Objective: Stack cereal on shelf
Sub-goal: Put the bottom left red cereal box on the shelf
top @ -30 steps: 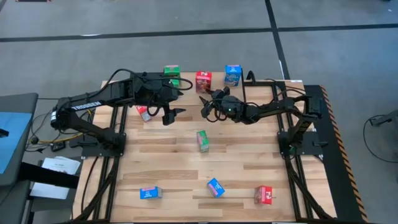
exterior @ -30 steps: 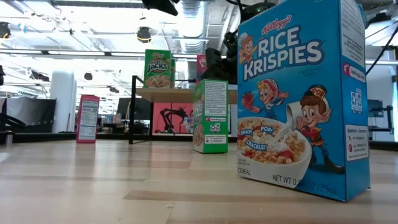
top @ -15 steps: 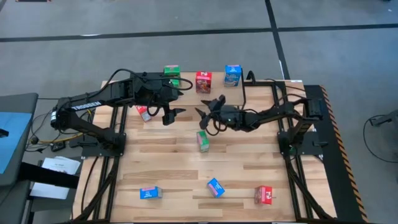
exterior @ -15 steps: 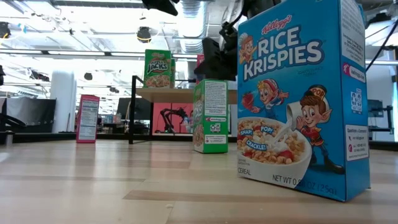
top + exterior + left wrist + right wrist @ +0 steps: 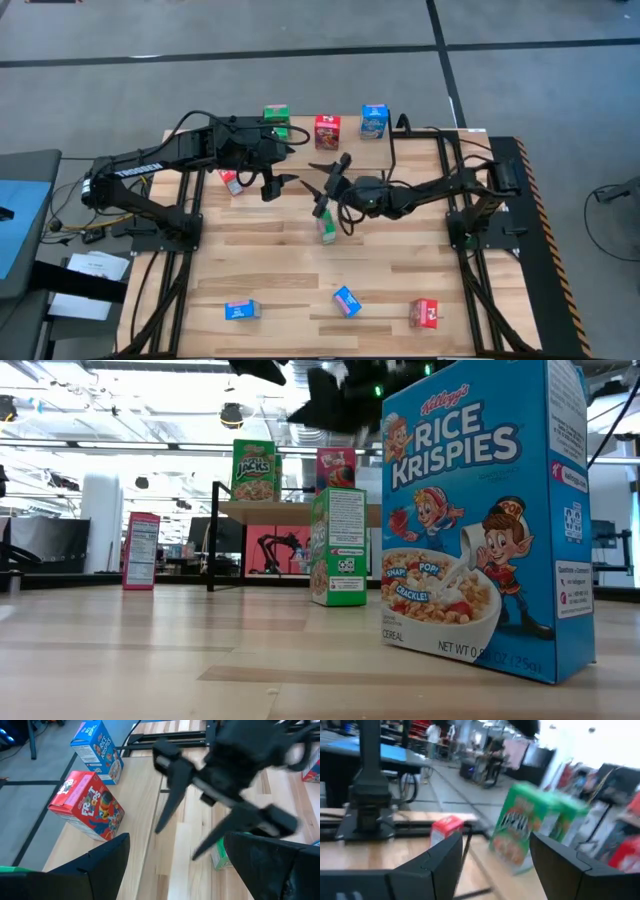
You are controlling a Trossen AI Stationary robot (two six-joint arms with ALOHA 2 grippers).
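1. Right claw (image 5: 322,190) over the middle of the table, fingers (image 5: 167,805) spread apart, nothing between them.
2. Directly under it, clear of the fingertips in the low view: one small green cardboard cereal box (image 5: 326,227), upright on the slatted wooden tabletop (image 5: 280,260).
3. Left claw (image 5: 280,185) just beside the right one, toward the far-left part of the table, fingers wide apart and empty. Close by its arm, one small red cardboard cereal box (image 5: 230,181) on the tabletop.
4. Beyond both claws, along the far edge: low light-wood shelf on thin black legs (image 5: 275,510).
   - At its left end, green shelf boxes (image 5: 277,118), seemingly two, hard to separate.
   - In the middle, one red shelf box (image 5: 327,130).
   - At the right end, one blue shelf box (image 5: 374,120).
5. Well apart from the claws, along the near edge: a left blue box (image 5: 241,311), a middle blue box (image 5: 347,301) and a near red box (image 5: 425,313).
6. Count: three red, three blue, two green for certain and probably three.
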